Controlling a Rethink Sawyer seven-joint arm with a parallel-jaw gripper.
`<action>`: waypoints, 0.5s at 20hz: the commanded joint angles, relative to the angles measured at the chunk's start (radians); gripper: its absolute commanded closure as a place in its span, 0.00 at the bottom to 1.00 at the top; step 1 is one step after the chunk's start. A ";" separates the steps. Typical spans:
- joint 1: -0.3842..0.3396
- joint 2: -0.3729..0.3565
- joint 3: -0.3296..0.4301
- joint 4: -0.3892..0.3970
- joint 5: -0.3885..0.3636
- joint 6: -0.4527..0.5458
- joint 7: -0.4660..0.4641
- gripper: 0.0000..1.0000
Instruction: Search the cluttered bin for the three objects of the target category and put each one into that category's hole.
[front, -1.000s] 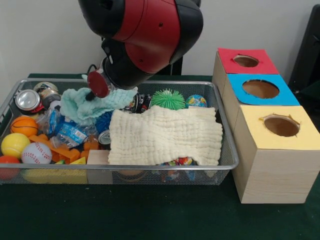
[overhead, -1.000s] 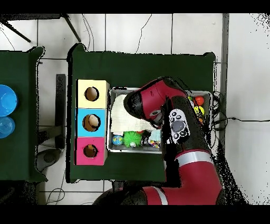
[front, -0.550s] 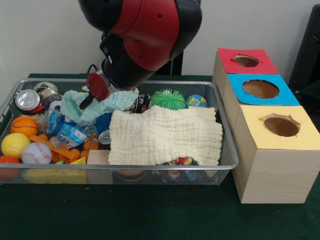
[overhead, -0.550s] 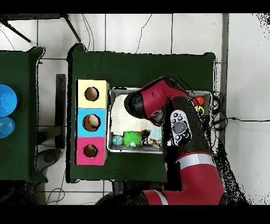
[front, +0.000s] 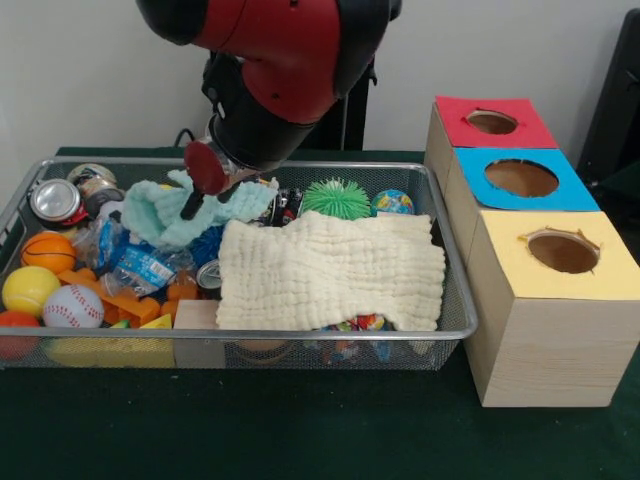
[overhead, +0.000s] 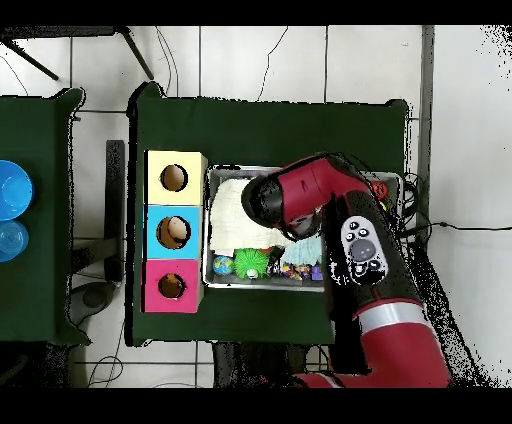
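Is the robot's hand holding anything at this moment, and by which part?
It holds nothing: the hand sits against the mint cloth, its fingers open.

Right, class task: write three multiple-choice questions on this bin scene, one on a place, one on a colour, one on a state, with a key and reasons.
1. Where does the baseball lie in the wire bin?
A. end far from the boxes
B. end beside the boxes
C. on the cream cloth

2. Which top has the box nearest the camera?
A. red
B. blue
C. yellow

3. How does the cream cloth lie?
A. hung over the rim
B. spread flat over toys
C. rolled up

Key: A, it sits by the basketball; C, yellow is frontmost; B, toys show under its edge.
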 joint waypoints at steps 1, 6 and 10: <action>-0.145 -0.066 0.151 0.243 0.202 -0.243 -0.009 0.00; -0.145 -0.083 0.173 0.238 0.296 -0.259 0.032 0.00; -0.135 -0.098 0.174 0.236 0.351 -0.295 0.060 0.00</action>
